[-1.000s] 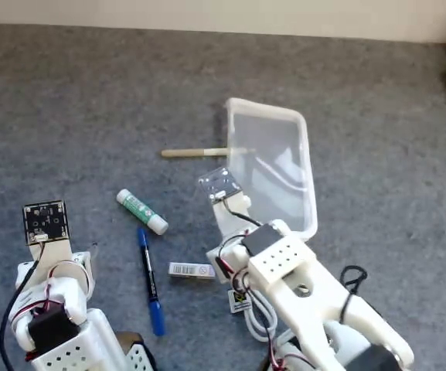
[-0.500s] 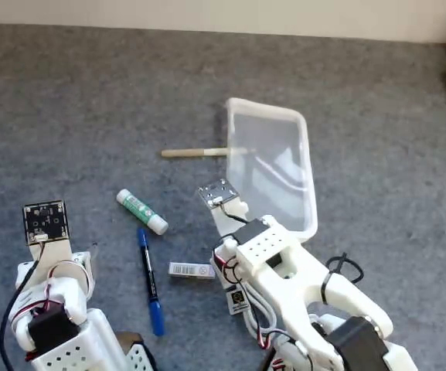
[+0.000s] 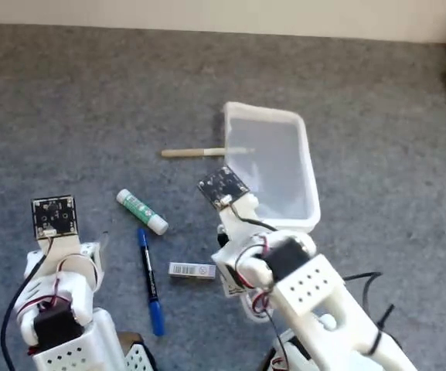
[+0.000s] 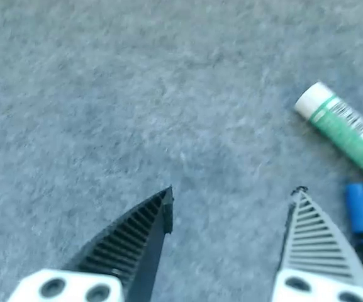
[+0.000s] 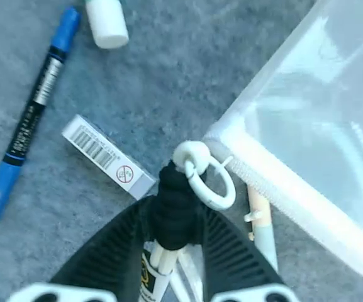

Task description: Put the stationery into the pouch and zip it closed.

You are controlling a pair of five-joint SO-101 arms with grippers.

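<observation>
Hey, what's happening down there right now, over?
Left gripper open above the table. Right gripper shut on zip pull of pouch. Glue stick, pen, eraser lie outside it. Eraser close by right gripper.

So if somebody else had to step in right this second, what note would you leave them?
Left gripper: open, holding nothing, over the carpet beside the glue stick and blue pen.
Right gripper: shut on the zip pull at a corner of the pouch.
Things: glue stick, pen and a small barcoded box lie on the carpet outside the pouch. A wooden pencil has one end at the pouch's edge; I cannot tell whether it is inside.
Done: zip pull grasped.
Left: load the items, then zip shut.
</observation>
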